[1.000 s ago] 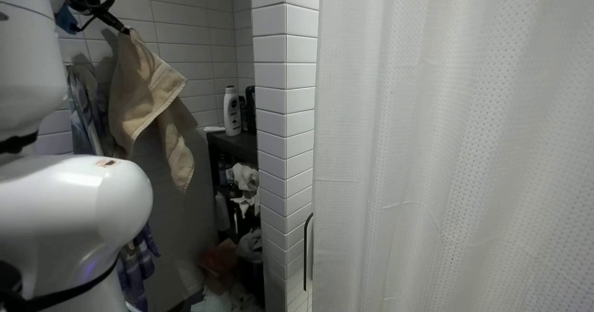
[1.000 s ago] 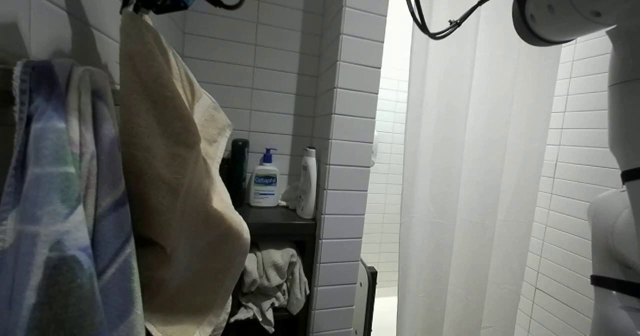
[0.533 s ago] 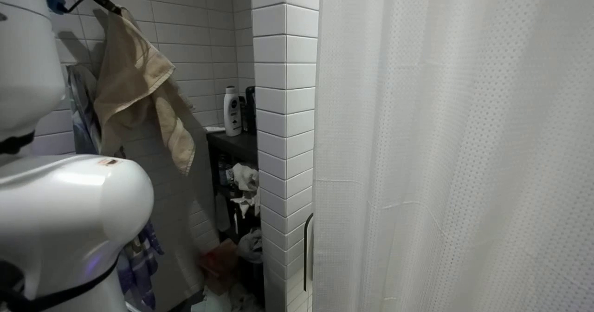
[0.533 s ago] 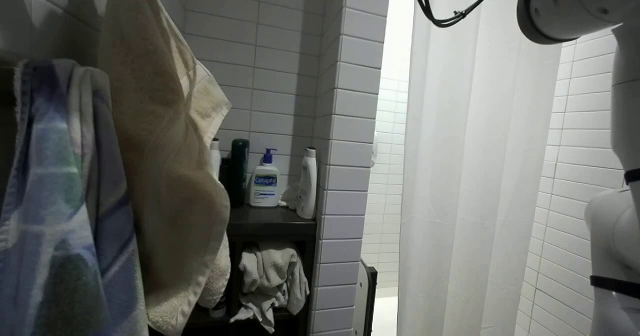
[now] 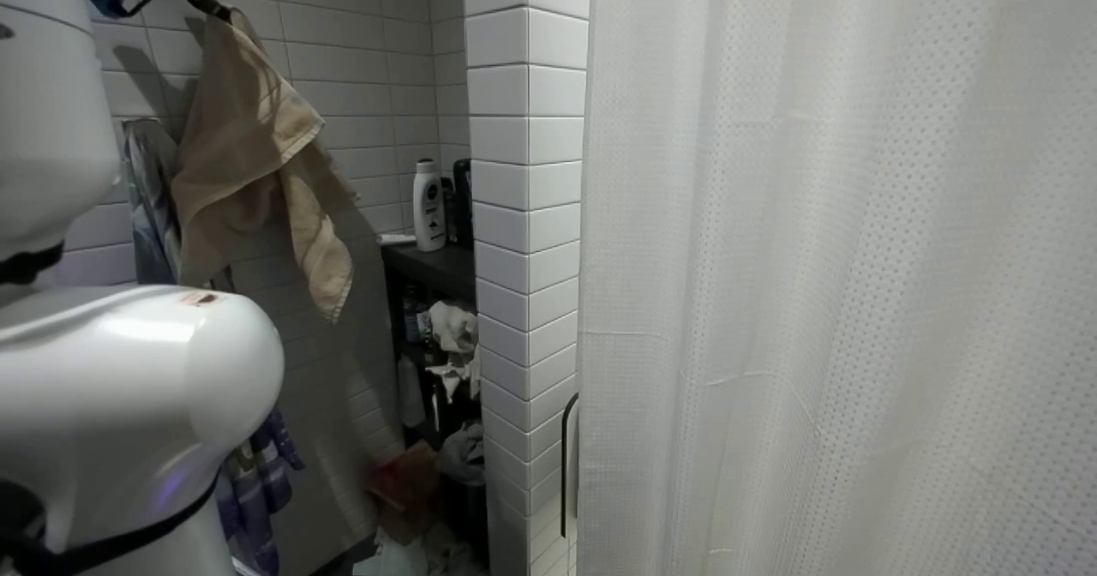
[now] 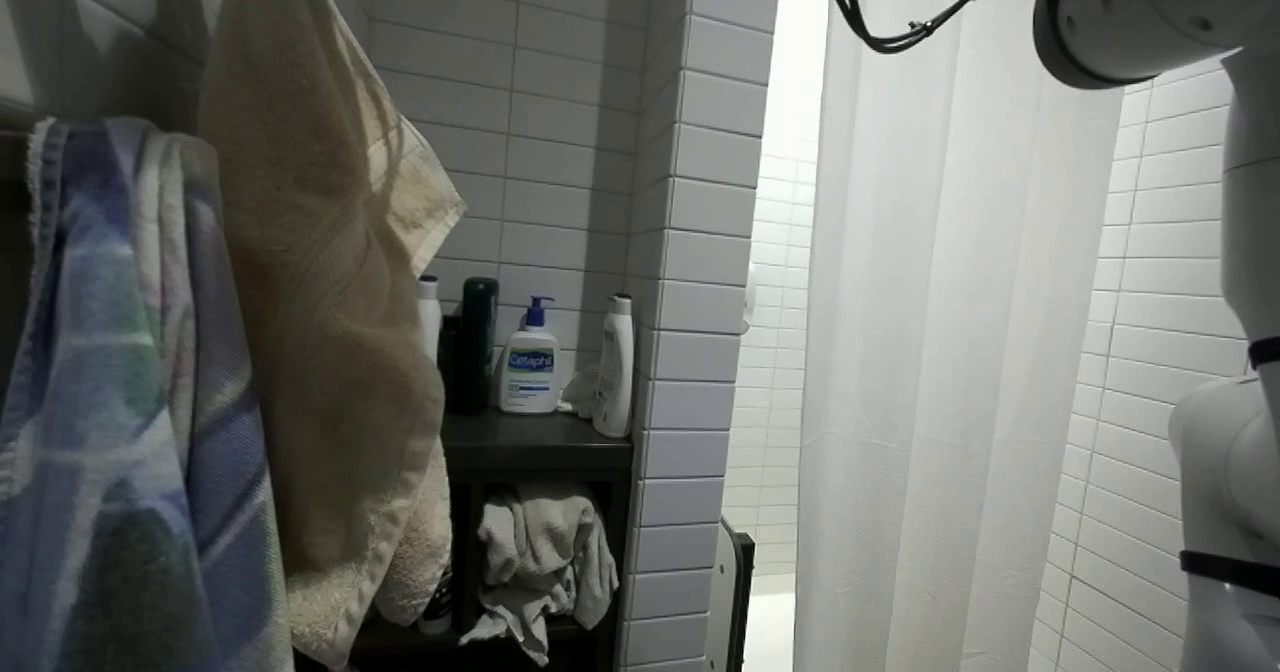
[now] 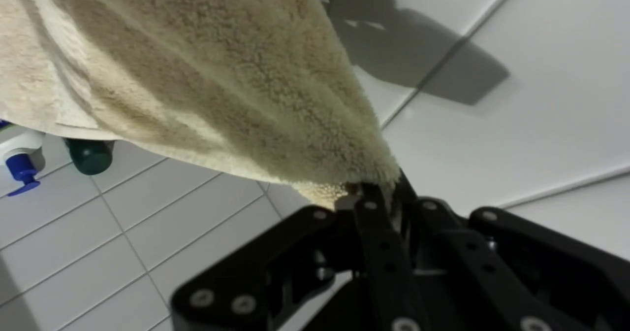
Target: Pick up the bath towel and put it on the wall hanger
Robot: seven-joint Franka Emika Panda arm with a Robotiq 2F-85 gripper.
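Observation:
The beige bath towel hangs from my gripper by its top corner, in front of the tiled wall. In an exterior view the towel hangs beside a blue patterned towel and partly overlaps it, while the gripper is above the frame. In the wrist view my gripper is shut on the towel, which falls away to the upper left. The wall hanger cannot be made out clearly; the blue patterned towel hangs on the wall there and covers it.
A dark shelf with several bottles, including a white pump bottle, stands behind the towel. A grey cloth lies in it. A tiled wall corner and a white shower curtain stand further right.
My gripper rose with the towel and left the top of an exterior view. The towel moved up, clearing more of the shelf. In the last half second it moved only slightly.

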